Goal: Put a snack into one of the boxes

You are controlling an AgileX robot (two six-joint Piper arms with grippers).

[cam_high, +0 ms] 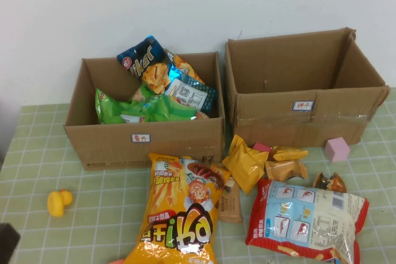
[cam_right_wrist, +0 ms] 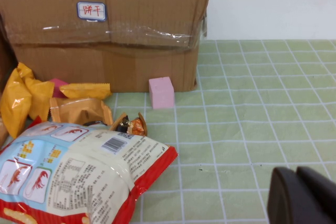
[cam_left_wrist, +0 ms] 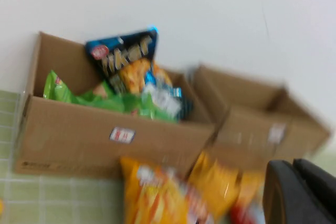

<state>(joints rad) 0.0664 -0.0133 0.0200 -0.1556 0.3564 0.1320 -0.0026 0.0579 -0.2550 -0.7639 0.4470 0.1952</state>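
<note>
The left cardboard box (cam_high: 86,143) holds a blue chip bag (cam_high: 143,60) and green bags (cam_high: 124,108). The right box (cam_high: 291,122) looks empty. Loose snacks lie in front: a big yellow chip bag (cam_high: 179,214), a small yellow pack (cam_high: 245,162), orange packs (cam_high: 286,164) and a white-and-red shrimp chip bag (cam_high: 306,217). My left gripper (cam_left_wrist: 294,170) is shut and empty, high over the table's near left, facing the left box (cam_left_wrist: 79,140). My right gripper (cam_right_wrist: 297,176) is shut and empty over the cloth, right of the shrimp bag (cam_right_wrist: 73,171).
A pink cube (cam_high: 337,149) stands by the right box's front corner and also shows in the right wrist view (cam_right_wrist: 160,92). A yellow toy duck (cam_high: 59,201) lies at the left. A brown bar (cam_high: 231,201) lies beside the big yellow bag. Green checked cloth covers the table.
</note>
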